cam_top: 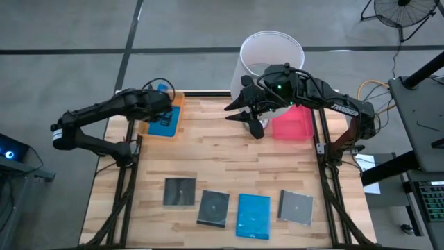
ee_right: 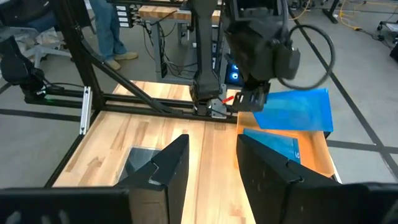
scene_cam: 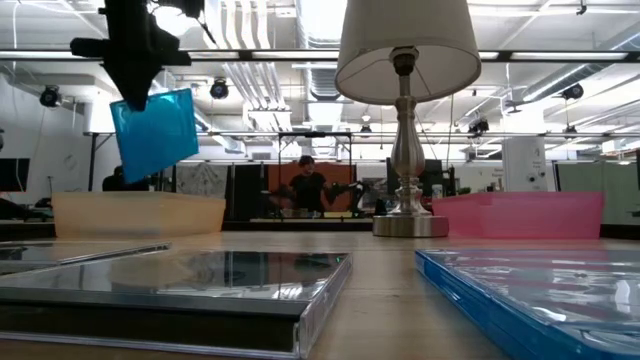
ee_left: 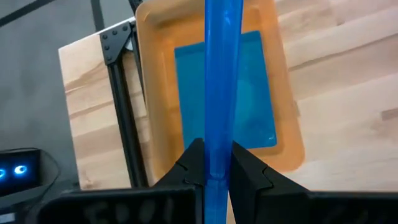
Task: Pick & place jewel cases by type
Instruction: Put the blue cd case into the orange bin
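My left gripper [ee_left: 216, 155] is shut on a bright blue jewel case [scene_cam: 155, 135] and holds it above the translucent orange tray [cam_top: 179, 111] at the table's far left. A second blue case [ee_left: 249, 93] lies flat in that tray. Along the near edge a dark case [cam_top: 180, 192], another dark case [cam_top: 213, 207], a blue case [cam_top: 253, 215] and a grey case [cam_top: 296, 207] lie flat in a row. My right gripper [ee_right: 211, 162] hangs open in the air beside the pink tray [cam_top: 295, 125], with nothing between its fingers. My left gripper pinches the blue case between its two fingers at the upper edge [scene_cam: 135, 105], near one corner. The fingers come from above, slanting down. The case hangs below them, tilted and lifted clear above the orange tray; the wrist view shows it edge-on [ee_left: 217, 124].
A table lamp with a white shade [cam_top: 270, 52] stands at the far middle of the table, its metal base [scene_cam: 410, 225] between the two trays. Bare wood lies between the trays and the row of cases. People stand in the room behind.
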Controlling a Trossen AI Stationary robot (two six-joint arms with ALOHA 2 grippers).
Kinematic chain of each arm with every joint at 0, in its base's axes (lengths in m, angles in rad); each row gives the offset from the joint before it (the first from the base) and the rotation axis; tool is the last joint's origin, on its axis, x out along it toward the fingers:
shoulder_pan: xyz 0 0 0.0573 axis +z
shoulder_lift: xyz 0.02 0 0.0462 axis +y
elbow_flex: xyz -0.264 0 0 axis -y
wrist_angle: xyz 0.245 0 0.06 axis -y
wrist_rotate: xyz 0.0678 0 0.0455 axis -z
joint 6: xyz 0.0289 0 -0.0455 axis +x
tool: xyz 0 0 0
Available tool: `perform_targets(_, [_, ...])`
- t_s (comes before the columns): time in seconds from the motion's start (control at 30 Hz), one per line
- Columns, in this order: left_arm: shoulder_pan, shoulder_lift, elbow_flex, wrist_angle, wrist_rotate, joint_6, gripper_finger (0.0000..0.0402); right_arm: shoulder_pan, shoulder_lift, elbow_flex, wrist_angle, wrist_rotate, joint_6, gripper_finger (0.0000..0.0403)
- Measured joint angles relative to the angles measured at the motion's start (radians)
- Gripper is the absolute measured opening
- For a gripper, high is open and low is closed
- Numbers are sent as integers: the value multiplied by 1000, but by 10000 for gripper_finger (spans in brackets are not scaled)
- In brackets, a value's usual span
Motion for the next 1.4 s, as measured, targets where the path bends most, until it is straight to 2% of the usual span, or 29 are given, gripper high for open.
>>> perform_targets(0.43, [56, 157, 0, -89, -4, 6, 13, 0, 0, 0, -1, 0, 7, 125])
perform_targets(0.8, [91, 289, 0, -92, -12, 10, 13, 0, 0, 0, -2, -1, 35, 130])
perform_targets(1.1, [108, 372, 0, -49, -12, 36, 13, 0, 0, 0, -4, -1, 38, 126])
perform_targets(1.4, [129, 399, 0, 21, -3, 43, 14, 0, 0, 0, -4, -1, 35, 129])
